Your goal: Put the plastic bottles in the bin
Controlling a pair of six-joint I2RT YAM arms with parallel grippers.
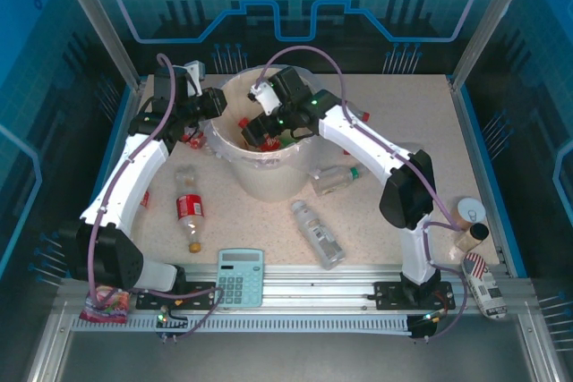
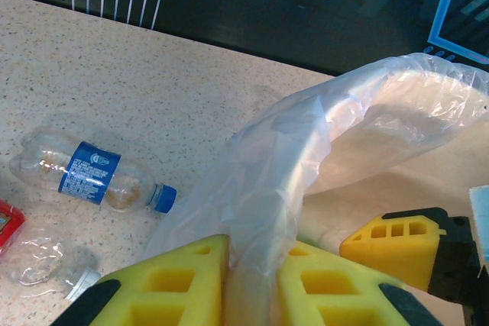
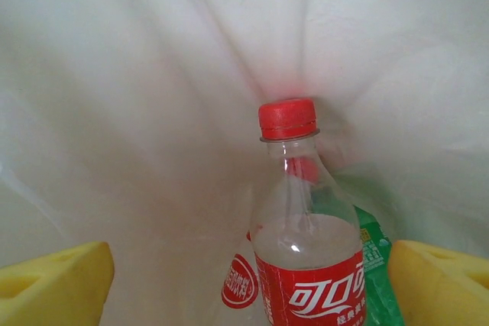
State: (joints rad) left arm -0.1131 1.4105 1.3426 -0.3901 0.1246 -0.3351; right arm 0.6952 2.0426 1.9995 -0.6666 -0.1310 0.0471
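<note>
The cream-white bin [image 1: 273, 176] with its clear liner stands mid-table. My left gripper [image 1: 213, 105] is at its left rim, and its yellow fingers [image 2: 176, 280] are shut on the rim and the liner [image 2: 283, 166]. My right gripper [image 1: 260, 127] reaches down inside the bin and is open wide. A red-capped plastic bottle [image 3: 306, 227] lies between its fingertips [image 3: 53, 280], touching neither. Under it lies a green-labelled bottle [image 3: 378, 265]. On the table lie a red-labelled bottle [image 1: 191, 212], a clear one [image 1: 318, 234], a green-capped one [image 1: 338, 178] and a blue-labelled one [image 2: 88, 177].
A pale blue calculator [image 1: 240, 276] lies at the front edge, and a pink snack packet [image 1: 106, 304] is by the left arm's base. A crushed clear bottle [image 2: 46, 261] lies left of the bin. Small containers [image 1: 472, 221] stand at the right edge.
</note>
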